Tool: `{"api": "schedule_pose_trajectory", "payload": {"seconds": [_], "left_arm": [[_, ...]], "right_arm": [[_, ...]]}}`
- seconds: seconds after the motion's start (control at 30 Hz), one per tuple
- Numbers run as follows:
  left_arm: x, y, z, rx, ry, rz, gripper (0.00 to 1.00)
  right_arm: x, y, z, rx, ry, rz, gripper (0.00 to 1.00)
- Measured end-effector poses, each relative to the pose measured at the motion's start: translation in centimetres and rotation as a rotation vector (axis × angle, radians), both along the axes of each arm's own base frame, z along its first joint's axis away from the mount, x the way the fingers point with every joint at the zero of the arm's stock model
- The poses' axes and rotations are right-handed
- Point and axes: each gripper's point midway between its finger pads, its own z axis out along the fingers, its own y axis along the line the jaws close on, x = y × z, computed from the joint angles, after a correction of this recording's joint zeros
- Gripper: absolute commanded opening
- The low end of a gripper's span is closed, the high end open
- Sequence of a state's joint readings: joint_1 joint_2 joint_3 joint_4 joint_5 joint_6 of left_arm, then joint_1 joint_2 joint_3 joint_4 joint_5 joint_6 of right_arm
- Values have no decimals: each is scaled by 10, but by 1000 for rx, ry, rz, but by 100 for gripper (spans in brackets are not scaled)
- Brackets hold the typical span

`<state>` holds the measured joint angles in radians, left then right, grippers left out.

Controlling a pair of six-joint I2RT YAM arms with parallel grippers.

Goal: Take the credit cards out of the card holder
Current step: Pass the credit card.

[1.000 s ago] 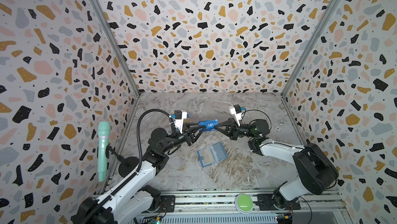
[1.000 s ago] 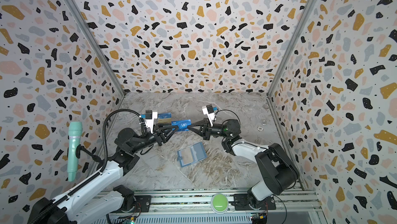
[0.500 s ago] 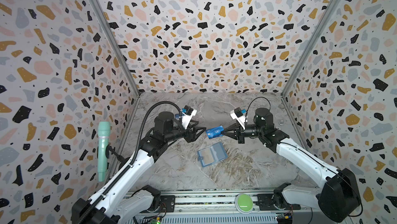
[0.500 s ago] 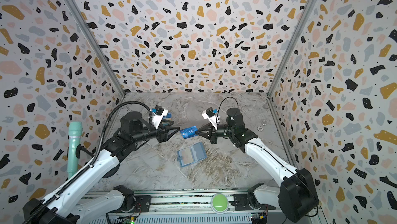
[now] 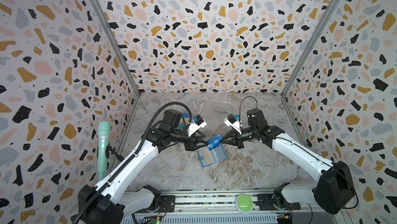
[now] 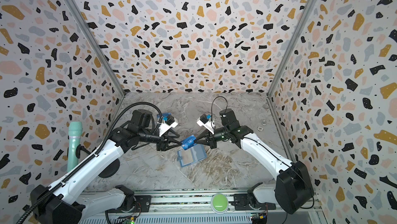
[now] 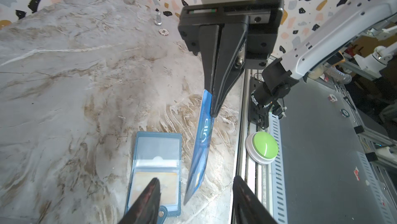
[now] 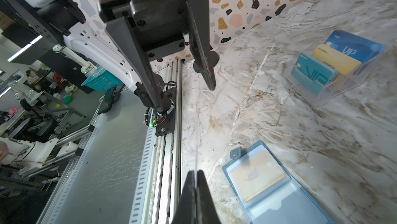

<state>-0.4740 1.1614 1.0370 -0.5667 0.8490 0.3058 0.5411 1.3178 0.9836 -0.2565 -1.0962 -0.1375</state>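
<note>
One of the credit cards, a bright blue "VIP" card (image 5: pixel 214 141) (image 6: pixel 189 142) (image 7: pixel 202 139), hangs in the air over the card holder. My right gripper (image 5: pixel 222 141) (image 6: pixel 196 141) (image 8: pixel 195 172) is shut on one end of it. My left gripper (image 5: pixel 205 144) (image 6: pixel 179 143) (image 7: pixel 195 182) is open, its fingers either side of the card's other end with gaps on both sides. The card holder (image 5: pixel 211 155) (image 6: pixel 191 155) (image 7: pixel 158 147) (image 8: pixel 268 180) lies open and flat on the table. One of its clear sleeves holds a tan card (image 8: pixel 256 174).
A clear case of stacked cards (image 5: pixel 182 119) (image 8: pixel 337 66) stands at the back left behind my left arm. A small chip (image 7: pixel 163 31) and a metal bit (image 5: pixel 281 123) lie near the right wall. A green button (image 5: pixel 243 203) sits on the front rail, and a teal handle (image 5: pixel 103 147) stands at the left.
The right gripper has carried the blue card forward and lower, over the card holder. The left gripper drew away from the card, then came back with its fingers either side of the card's end.
</note>
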Motion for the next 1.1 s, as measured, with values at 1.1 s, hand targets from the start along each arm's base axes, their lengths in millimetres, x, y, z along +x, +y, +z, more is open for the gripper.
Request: {"api": "schedule_pose_trajectory", "payload": {"seconds": [1.1], "left_arm": [[-19,-8,-5,-60,63,-118,13]], "right_arm": [[-15,15,5,2,-52,70,0]]}}
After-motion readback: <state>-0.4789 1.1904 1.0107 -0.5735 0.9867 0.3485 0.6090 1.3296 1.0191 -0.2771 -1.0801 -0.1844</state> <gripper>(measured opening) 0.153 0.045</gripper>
